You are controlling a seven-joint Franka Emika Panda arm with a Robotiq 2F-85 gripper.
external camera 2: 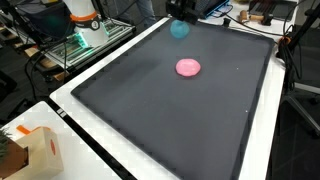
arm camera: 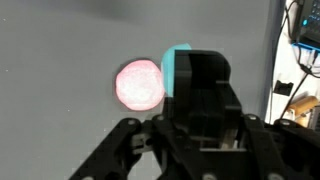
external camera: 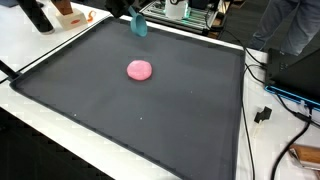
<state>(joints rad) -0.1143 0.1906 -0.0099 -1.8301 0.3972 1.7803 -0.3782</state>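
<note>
In the second exterior view my gripper (external camera: 135, 14) (external camera 2: 180, 10) hangs above the far edge of a large dark mat (external camera: 120, 115) (external camera 2: 170, 120). It is shut on a small teal scoop (external camera: 139, 27) (external camera 2: 179, 29), held up off the mat. A pink round lump (external camera: 139, 70) (external camera 2: 188, 68) lies on the mat near its middle, apart from the gripper. In the wrist view the closed black fingers (arm camera: 200, 72) cover most of the teal scoop (arm camera: 175, 66), and the pink lump (arm camera: 140, 85) lies on the mat below, to the left of the fingers.
The mat lies on a white table (external camera: 40, 115). A cardboard box (external camera 2: 32, 152) stands on a table corner. Cables (external camera: 265, 115) and dark gear lie beside the mat. A rack with green light (external camera 2: 85, 40) stands beyond it. A person (external camera: 290, 25) is at the back.
</note>
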